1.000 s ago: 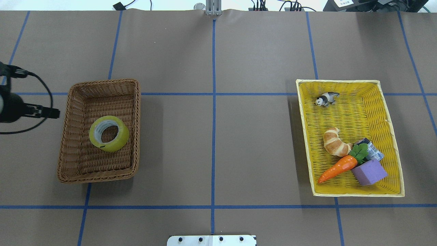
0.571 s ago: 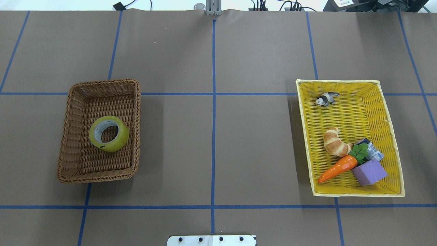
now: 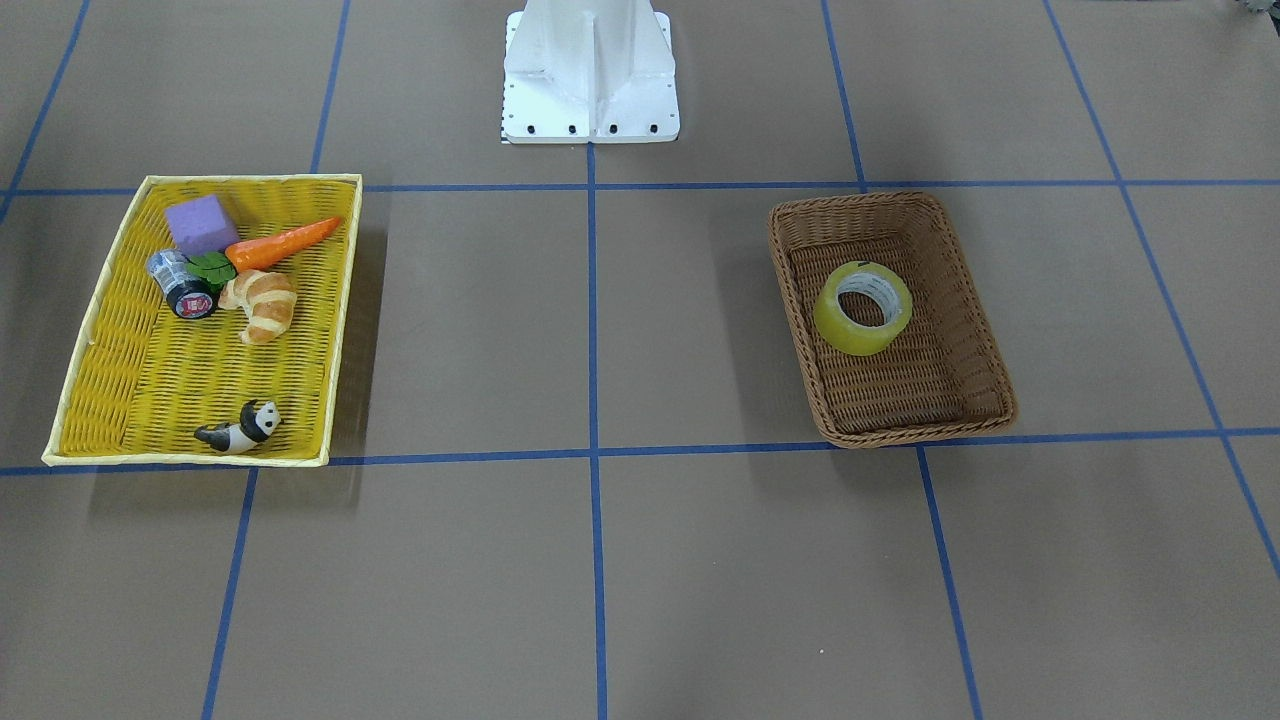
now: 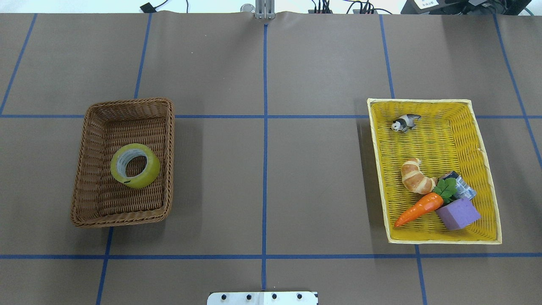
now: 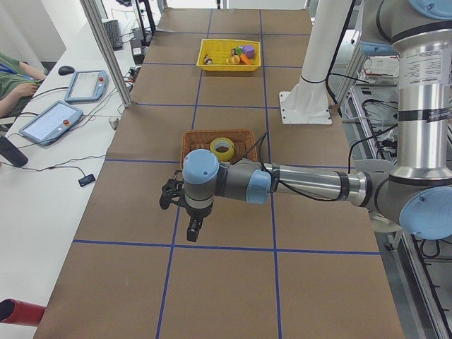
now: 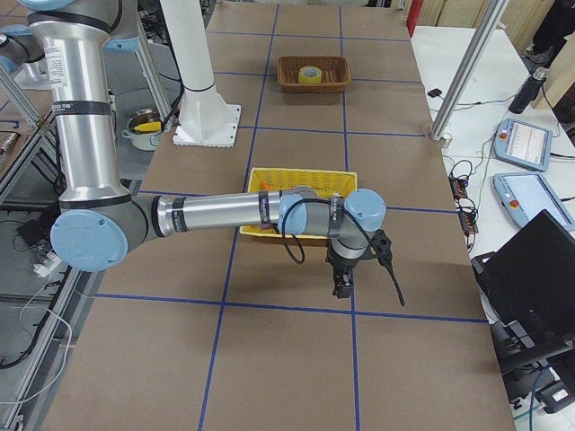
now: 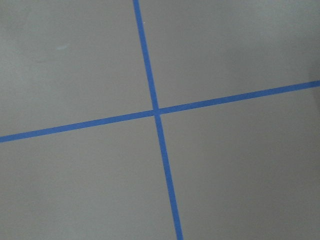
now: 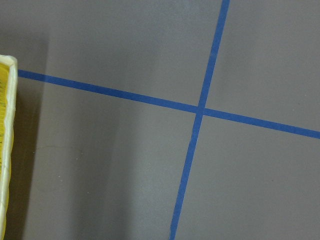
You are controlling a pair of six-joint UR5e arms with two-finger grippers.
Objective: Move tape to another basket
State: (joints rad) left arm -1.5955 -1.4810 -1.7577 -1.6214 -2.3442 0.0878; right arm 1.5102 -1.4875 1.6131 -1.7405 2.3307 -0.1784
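my left tool [image 5: 192,229] hangs over the counter [image 4: 322,178], just short of the brown basket [image 4: 127,101]; the right tool [image 6: 341,285] hangs beside the yellow tray [image 4: 419,101]. i can't tell whether either is spread or pressed together. the tape [image 4: 135,165] lies hole-up inside the basket, well apart from the tray.

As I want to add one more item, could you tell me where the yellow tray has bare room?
Bare weave lies between the panda and the croissant, out to the right wall of the yellow tray. Crowded: the end nearest the robot, with carrot, can, purple block.
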